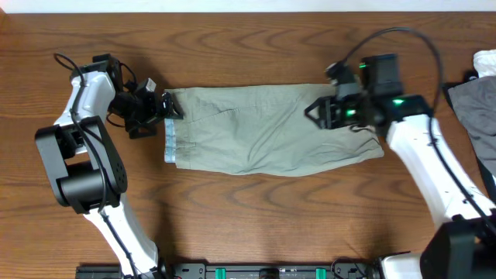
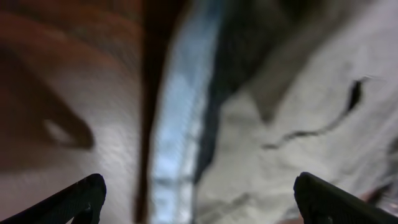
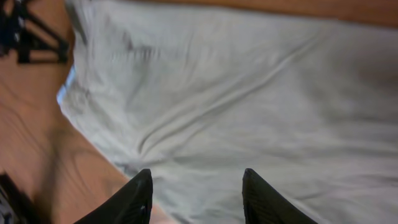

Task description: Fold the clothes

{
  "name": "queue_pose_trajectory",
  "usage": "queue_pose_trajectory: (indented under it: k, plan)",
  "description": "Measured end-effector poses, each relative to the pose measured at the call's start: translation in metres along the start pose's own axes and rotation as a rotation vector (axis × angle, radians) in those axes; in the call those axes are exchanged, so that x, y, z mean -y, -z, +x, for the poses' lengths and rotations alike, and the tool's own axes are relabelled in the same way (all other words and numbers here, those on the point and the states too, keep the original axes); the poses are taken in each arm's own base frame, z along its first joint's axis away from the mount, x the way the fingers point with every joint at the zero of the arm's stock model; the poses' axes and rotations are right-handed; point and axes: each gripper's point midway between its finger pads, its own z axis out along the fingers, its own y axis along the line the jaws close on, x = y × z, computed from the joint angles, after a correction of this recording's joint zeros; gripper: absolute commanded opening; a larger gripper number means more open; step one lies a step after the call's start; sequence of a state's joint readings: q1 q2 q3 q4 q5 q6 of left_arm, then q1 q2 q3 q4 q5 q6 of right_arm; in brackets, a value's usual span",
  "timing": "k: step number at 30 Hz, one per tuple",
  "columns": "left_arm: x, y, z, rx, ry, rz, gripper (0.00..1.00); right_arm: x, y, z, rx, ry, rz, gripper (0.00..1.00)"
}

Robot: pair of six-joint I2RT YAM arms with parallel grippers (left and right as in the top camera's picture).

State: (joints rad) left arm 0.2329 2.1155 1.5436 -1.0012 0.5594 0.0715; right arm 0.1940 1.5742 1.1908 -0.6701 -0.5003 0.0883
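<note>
At the near edge of the wooden table (image 1: pixel 248 232) runs a dark rail (image 1: pixel 263 271), and both arms rise from beside it. Farther in, at mid-table, lie the pale khaki-green shorts (image 1: pixel 271 139), flat and stretched crosswise, with a bluish-white strip of lining along their left end. The left gripper (image 1: pixel 167 108) sits at the far left corner of the shorts; in its wrist view its fingers (image 2: pixel 81 199) stand wide apart, with the blurred pale edge and rumpled cloth between them, pinching nothing. The right gripper (image 1: pixel 314 111) hangs over the right half of the shorts, toward the far edge; its wrist view shows the two dark fingertips (image 3: pixel 140 193) parted above creased fabric, holding nothing. Beyond, at the far right border of the table, lie a dark grey cloth (image 1: pixel 473 101) and a small white item (image 1: pixel 487 62).
</note>
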Motion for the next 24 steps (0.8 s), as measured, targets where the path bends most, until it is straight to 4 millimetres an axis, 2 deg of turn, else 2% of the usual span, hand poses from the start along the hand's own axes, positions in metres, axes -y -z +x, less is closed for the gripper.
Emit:
queue_pose_trajectory:
  k: [5, 11, 17, 22, 24]
  plan:
    - [-0.012, 0.0, -0.007, 0.026, -0.038, -0.066, 0.98, -0.003, -0.037, 0.027, -0.134, -0.047, 0.018, 0.35]
    - [-0.015, -0.004, -0.007, 0.02, -0.056, -0.091, 0.99, 0.018, -0.079, 0.066, -0.301, -0.243, 0.074, 0.21]
    - [-0.01, -0.015, -0.001, -0.014, -0.06, -0.066, 0.91, 0.034, -0.095, 0.098, -0.42, -0.388, 0.134, 0.2]
    - [0.003, -0.025, 0.002, -0.041, -0.085, -0.031, 0.76, 0.037, -0.095, 0.103, -0.436, -0.416, 0.153, 0.2]
    - [0.01, -0.031, 0.004, -0.055, -0.102, -0.015, 0.67, 0.037, -0.095, 0.103, -0.437, -0.418, 0.158, 0.21]
